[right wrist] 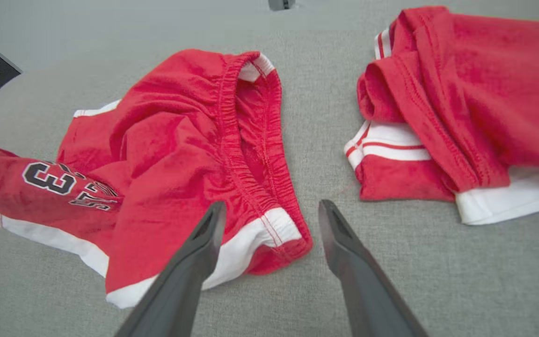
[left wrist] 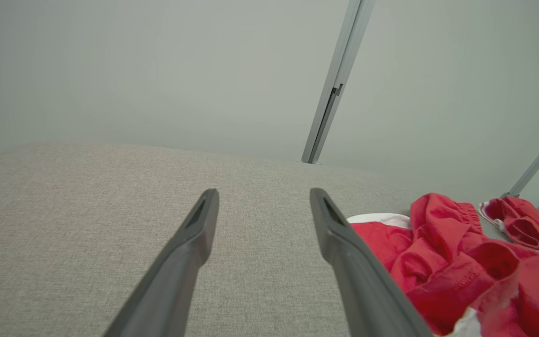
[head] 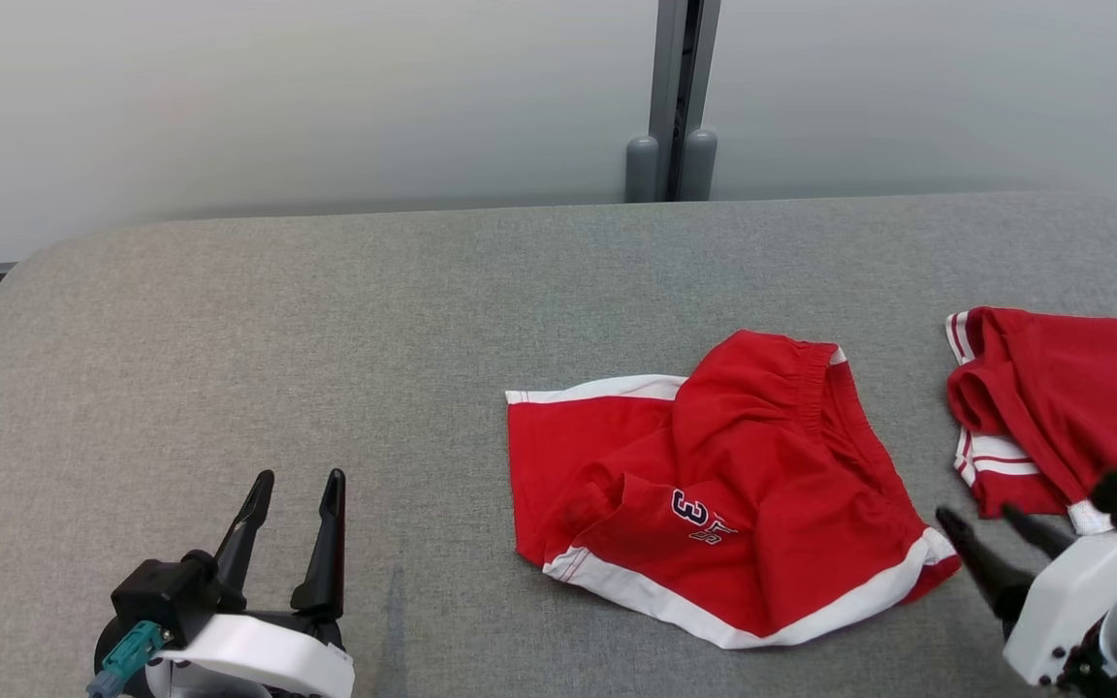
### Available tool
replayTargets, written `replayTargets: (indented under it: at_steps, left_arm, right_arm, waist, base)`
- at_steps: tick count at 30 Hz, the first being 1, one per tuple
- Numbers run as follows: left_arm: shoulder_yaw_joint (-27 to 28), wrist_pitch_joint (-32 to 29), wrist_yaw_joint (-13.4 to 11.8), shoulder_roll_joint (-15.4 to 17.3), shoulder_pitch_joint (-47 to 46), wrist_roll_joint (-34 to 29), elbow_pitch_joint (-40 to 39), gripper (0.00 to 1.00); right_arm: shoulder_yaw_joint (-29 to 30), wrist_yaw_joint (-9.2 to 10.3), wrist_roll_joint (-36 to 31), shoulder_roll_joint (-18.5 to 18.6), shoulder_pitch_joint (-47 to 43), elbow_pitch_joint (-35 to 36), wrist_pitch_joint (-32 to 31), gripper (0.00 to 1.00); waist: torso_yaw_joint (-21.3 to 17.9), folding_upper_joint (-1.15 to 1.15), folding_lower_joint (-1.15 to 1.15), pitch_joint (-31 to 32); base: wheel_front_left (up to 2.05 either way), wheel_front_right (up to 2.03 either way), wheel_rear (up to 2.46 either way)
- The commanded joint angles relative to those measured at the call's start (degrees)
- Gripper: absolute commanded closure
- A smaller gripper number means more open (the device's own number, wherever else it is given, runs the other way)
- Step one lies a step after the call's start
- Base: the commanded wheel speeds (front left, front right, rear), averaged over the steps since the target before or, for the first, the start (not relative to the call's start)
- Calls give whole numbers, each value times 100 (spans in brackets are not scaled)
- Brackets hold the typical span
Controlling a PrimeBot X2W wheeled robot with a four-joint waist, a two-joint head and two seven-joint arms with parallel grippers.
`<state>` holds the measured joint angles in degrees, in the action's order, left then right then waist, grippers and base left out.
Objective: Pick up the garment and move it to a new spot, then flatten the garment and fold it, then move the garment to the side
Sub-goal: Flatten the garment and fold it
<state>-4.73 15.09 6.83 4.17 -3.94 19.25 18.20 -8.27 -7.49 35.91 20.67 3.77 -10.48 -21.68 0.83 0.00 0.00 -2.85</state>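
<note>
Left gripper (head: 299, 475) with fingers spread wide, holding nothing, over the grey table (head: 229, 339), red shorts (head: 714, 485) lying crumpled in the middle, right gripper (head: 975, 514) spread wide just beside their corner, red shirt (head: 1063, 407) at far right.

PrimeBot X2W's left pincer (head: 300, 475) and right pincer (head: 975, 512) each end in two long, dark, tapering fingers (left wrist: 197, 234) with a slotted recess near the tip. Both sit on glossy white wrist shells (head: 258, 654). The left wrist also carries a black mount (head: 166, 591) and a teal connector (head: 132, 651).
</note>
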Motion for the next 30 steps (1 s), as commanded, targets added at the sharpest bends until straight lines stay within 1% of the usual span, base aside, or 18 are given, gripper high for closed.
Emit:
replayTargets:
  at_steps: [1, 5, 9, 12, 14, 15, 16, 19, 22, 23, 26, 28, 30]
  left_arm:
    - [3, 6, -3, 28, -25, -15, -10, 0]
    - [0, 6, -24, 38, -30, -7, -23, 0]
    - [-17, 6, -22, 50, -83, 16, -28, 0]
    - [-27, 6, -28, 45, -99, 19, -38, 0]
    - [-31, 6, -30, 45, -102, 19, -42, 0]
    - [-31, 6, -30, 45, -102, 19, -42, 0]
    - [-42, 6, -28, 45, -100, 17, -39, 0]
    - [-205, 6, 3, 35, -83, -58, -53, 0]
    - [-355, -11, 20, 31, -62, -20, -39, 0]
    - [-428, -30, 25, 43, -94, 9, -39, 0]
    - [-678, -195, 54, 81, -149, 73, -75, 0]
    - [-1067, -504, 68, 121, -159, 253, -140, 0]
    - [-1690, -966, 66, 302, -252, 546, -277, 0]
  right_arm:
    - [185, -1, -134, -63, -52, 291, 86, 0]
    - [577, -1, -563, -345, 38, 883, 508, 0]
    - [630, -1, -889, -717, 122, 1042, 1072, 0]
    - [519, -1, -1095, -955, 168, 928, 1554, 0]
    - [454, -1, -1239, -1050, 192, 813, 1983, 0]
    - [454, -1, -1239, -1050, 192, 813, 1983, 0]
    - [425, -1, -1257, -1120, 173, 698, 2183, 0]
    - [342, -1, -1409, -1180, 156, 347, 2691, 0]
    - [296, -1, -1411, -1245, 217, 56, 3009, 0]
    - [262, -1, -1419, -1247, 286, -96, 3095, 0]
    - [214, -1, -1425, -1203, 359, -246, 3145, 0]
    - [208, -1, -1421, -1180, 409, -295, 3180, 0]
    - [203, -1, -1416, -1169, 445, -335, 3198, 0]
  waist:
    - [-7, 0, 0, 5]
    - [-20, 0, 0, 22]
    - [3, 0, 0, 47]
    - [41, 0, 0, 71]
    - [68, 0, 0, 91]
    - [68, 0, 0, 91]
    - [82, 0, 0, 101]
    - [137, 0, 0, 107]
    - [148, 0, 0, 101]
    - [138, 0, 0, 96]
    - [114, 0, 0, 86]
    - [101, 0, 0, 73]
    - [83, 0, 0, 55]
  base:
    - [0, 0, 0]
    - [0, 0, 0]
    - [0, 0, 0]
    - [0, 0, 0]
    - [0, 0, 0]
    - [0, 0, 0]
    - [0, 0, 0]
    - [0, 0, 0]
    - [0, 0, 0]
    - [0, 0, 0]
    - [0, 0, 0]
    - [0, 0, 0]
    - [0, 0, 0]
